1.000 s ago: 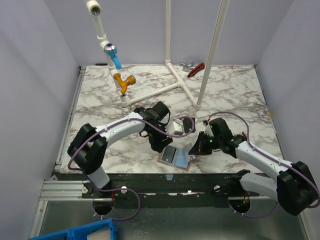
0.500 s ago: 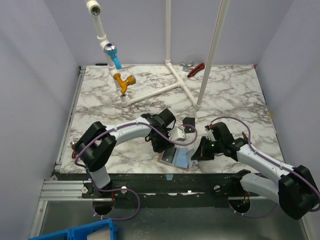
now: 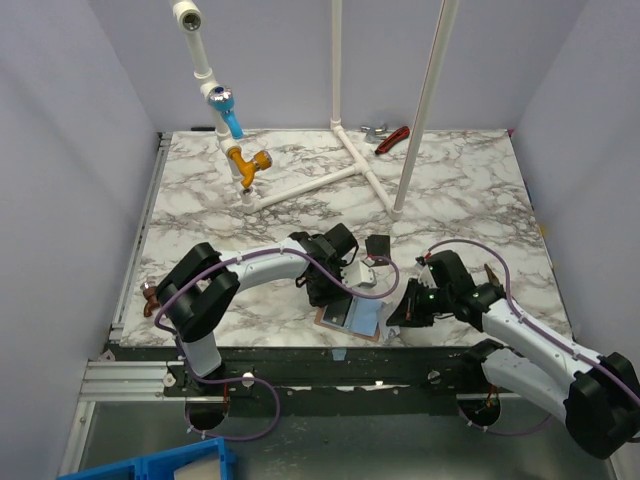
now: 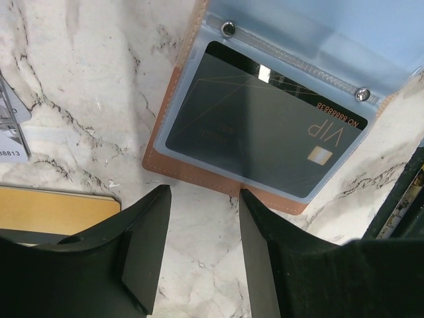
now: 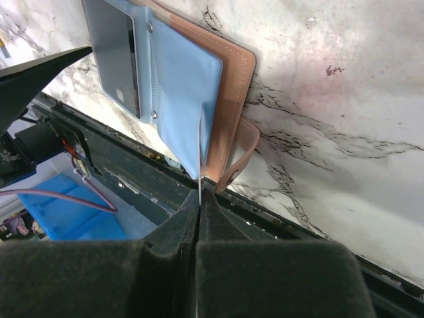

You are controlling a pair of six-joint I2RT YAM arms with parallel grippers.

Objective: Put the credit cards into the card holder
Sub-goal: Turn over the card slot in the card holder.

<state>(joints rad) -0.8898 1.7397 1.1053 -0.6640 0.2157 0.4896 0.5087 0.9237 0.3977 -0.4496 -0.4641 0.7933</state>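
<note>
A marble table [image 3: 470, 200] is seen, with both arms bent over its near edge. The left gripper [image 4: 204, 192] is held low over the marble. Its fingers are set moderately apart and nothing is between them. The right gripper [image 5: 200, 199] is closed flat, and the thin edge of a pale blue sleeve [image 5: 185, 86] is pinched in the seam of its fingers.

The holder [image 5: 232, 73] is laid open just ahead of the left fingers, its tan edge close to their tips, and it is spread straight ahead of the right fingers. A dark card [image 4: 258, 126] marked VIP is lodged in a clear pocket of the holder, beyond the left fingertips. A gold card [image 4: 53, 209] is found just outside one left finger, partly hidden by it. A silvery card [image 4: 10, 139] is cut off by the frame farther out on that side.
</note>
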